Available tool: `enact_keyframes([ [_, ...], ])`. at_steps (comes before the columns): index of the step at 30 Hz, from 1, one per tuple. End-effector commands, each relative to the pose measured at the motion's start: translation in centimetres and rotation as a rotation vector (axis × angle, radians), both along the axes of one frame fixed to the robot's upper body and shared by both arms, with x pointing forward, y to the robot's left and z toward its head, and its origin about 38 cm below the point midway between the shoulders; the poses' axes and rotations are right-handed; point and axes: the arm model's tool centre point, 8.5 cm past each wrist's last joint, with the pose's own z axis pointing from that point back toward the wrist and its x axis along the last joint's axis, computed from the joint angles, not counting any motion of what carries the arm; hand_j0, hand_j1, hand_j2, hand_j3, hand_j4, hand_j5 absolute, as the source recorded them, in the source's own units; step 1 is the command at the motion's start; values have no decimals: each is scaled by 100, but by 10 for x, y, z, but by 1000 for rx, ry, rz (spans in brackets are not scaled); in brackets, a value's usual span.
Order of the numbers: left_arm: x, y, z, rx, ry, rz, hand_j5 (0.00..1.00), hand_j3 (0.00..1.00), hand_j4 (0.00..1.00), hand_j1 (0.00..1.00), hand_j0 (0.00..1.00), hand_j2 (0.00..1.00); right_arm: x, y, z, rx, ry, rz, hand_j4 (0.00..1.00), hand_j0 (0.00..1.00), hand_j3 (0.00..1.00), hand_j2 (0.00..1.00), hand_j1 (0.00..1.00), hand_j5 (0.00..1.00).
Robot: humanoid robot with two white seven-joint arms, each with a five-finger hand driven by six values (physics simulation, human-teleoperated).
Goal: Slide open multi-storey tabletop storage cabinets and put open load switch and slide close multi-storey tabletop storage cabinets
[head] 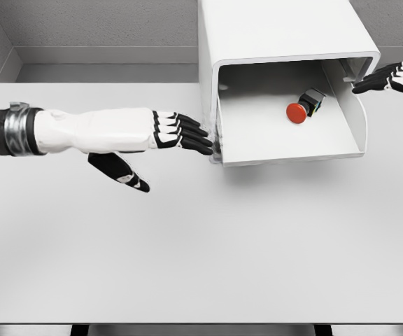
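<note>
Here the load switch (303, 108) lies in the open drawer (285, 150), hands flanking.

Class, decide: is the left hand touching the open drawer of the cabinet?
Touching. In the head view, the left hand's fingertips meet the drawer's left front corner with no gap visible.

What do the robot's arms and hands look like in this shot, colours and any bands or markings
The left arm has a smooth white shell with a dark grey and silver ring at its joint near the picture's left edge. The left hand has black fingers with white segment plates and a black thumb. The right hand, only partly in frame, shows the same black fingers with white plates.
</note>
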Motion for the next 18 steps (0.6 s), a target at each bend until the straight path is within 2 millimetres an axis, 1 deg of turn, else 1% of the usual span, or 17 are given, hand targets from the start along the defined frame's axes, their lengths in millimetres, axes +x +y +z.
enact_keyframes([
  [1, 0, 18, 4, 24, 6, 39, 100, 100, 100, 100, 100, 100, 4, 6, 3, 47, -27, 5, 100, 100, 100, 100, 100, 100],
  [2, 0, 26, 7, 35, -2, 58, 100, 100, 100, 100, 100, 100, 4, 8, 2, 60, -30, 6, 100, 100, 100, 100, 100, 100],
  [3, -1, 32, 2, 45, 9, 72, 100, 100, 100, 100, 100, 100, 6, 11, 2, 70, -35, 12, 100, 100, 100, 100, 100, 100],
  [4, -2, 33, -1, 48, 18, 75, 100, 100, 100, 100, 100, 100, 7, 14, 1, 75, -36, 18, 100, 100, 100, 100, 100, 100],
  [7, -2, 38, -1, 58, 18, 86, 100, 100, 100, 100, 100, 100, 13, 30, -13, 96, -2, 59, 100, 100, 100, 100, 100, 100],
  [10, -1, 38, 0, 57, 18, 87, 100, 100, 100, 100, 100, 100, 13, 31, -18, 105, 5, 58, 100, 100, 100, 100, 100, 100],
  [14, -1, 38, 0, 57, 18, 87, 100, 100, 100, 100, 100, 100, 13, 34, -34, 127, 39, 60, 100, 100, 100, 100, 100, 100],
  [18, -2, 38, -1, 55, 19, 86, 100, 100, 100, 100, 100, 100, 12, 34, -42, 129, 60, 57, 100, 100, 100, 100, 100, 100],
])
